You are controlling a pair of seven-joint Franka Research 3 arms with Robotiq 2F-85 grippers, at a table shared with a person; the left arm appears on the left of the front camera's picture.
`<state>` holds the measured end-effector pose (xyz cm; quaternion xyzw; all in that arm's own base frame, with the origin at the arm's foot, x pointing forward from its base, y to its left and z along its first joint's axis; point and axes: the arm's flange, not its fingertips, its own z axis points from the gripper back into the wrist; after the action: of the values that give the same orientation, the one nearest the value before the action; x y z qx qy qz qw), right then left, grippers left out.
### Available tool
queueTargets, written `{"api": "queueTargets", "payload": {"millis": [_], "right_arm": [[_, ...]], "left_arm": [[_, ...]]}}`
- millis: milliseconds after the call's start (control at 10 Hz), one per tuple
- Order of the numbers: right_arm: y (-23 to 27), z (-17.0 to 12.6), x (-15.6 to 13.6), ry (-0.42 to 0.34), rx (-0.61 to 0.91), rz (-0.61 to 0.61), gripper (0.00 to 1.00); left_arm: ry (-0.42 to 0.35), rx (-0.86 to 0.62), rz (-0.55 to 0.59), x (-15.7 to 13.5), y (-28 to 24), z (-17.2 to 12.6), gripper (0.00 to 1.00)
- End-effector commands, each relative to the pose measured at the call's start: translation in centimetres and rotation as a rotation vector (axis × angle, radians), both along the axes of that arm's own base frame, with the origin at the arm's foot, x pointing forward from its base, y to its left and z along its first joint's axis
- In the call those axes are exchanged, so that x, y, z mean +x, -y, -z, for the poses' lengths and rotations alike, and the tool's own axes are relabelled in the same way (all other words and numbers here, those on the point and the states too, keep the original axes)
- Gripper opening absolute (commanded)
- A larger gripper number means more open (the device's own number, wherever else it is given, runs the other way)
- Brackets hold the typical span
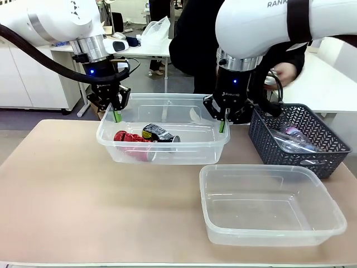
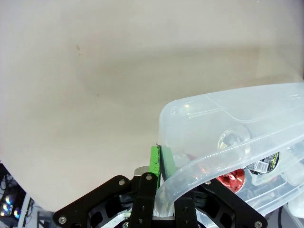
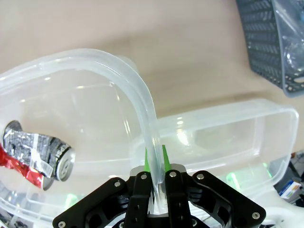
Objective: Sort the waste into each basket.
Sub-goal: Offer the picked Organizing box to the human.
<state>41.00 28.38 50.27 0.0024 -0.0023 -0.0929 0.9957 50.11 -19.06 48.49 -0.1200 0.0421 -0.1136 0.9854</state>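
Observation:
A clear basket (image 1: 167,148) with crushed red-and-silver cans (image 1: 134,139) and a darker can (image 1: 160,133) in it hangs between my two arms and appears raised off the table. My left gripper (image 1: 116,116) is shut on its left rim (image 2: 223,102), the green pad (image 2: 154,161) pressed against the wall. My right gripper (image 1: 222,125) is shut on its right rim (image 3: 137,92). Cans (image 3: 40,154) lie on the floor of the held basket. A second clear basket (image 1: 268,167) stands empty at the front right, also seen under my right gripper (image 3: 228,126).
A dark grey holed basket (image 1: 312,156) at the right holds clear plastic bottles (image 1: 293,137); it shows in the right wrist view too (image 3: 259,42). A person stands behind the table, one hand (image 1: 284,72) above that basket. The left half of the tabletop (image 1: 72,184) is bare.

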Motion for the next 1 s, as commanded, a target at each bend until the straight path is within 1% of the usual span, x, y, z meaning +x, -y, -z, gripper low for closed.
{"api": "queueTargets", "payload": {"millis": [0,900], "right_arm": [[0.07,-0.29,0.19,0.000,-0.010,0.028,0.04],[0.07,-0.29,0.19,0.000,-0.010,0.028,0.04]], "left_arm": [[0.005,0.002,0.006,0.06,-0.01,-0.49,0.05],[0.005,0.002,0.006,0.06,-0.01,-0.49,0.05]]}}
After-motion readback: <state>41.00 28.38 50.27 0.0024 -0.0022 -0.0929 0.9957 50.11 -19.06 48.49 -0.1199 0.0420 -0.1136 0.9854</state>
